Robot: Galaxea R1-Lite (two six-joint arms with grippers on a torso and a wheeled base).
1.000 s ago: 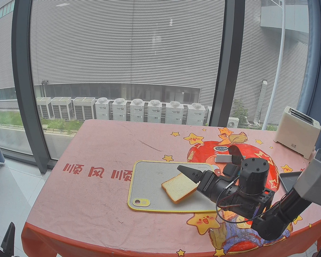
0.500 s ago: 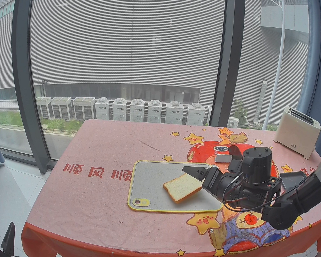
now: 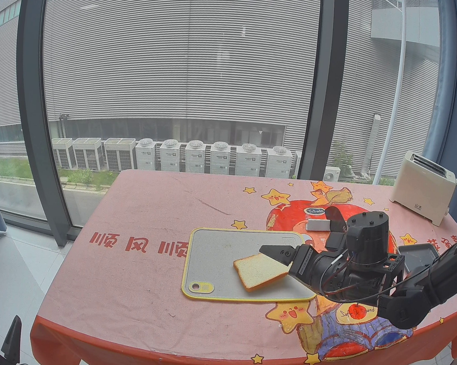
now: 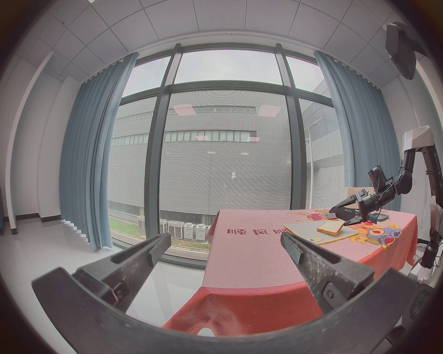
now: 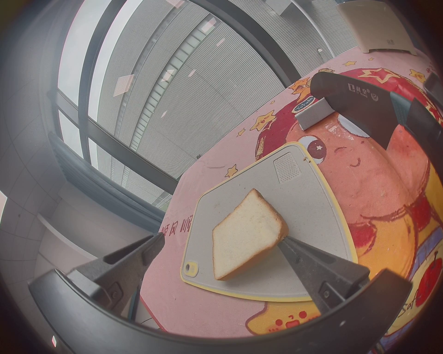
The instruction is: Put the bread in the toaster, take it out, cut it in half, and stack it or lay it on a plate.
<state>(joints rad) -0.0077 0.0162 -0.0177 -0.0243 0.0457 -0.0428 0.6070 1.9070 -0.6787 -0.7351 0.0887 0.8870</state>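
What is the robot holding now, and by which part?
Nothing is held. The right gripper is open, one fingertip just at a corner of the bread, which lies on the cutting board. The left gripper is open and empty.

Bread (image 3: pixel 260 271) on cutting board (image 3: pixel 214 258); knife (image 5: pixel 353 103) behind board, right; toaster (image 3: pixel 423 193) at table's (image 3: pixel 146 210) far right corner.

Head cam: I'm looking forward and down over the tabletop (image 3: pixel 140 289) toward the window (image 3: pixel 196 72). Left wrist cam sits well off the tabletop's left end, facing across it. Right wrist cam hangs close over the cutting board (image 5: pixel 300 203). All three share that board and the bread (image 3: pixel 259 272).
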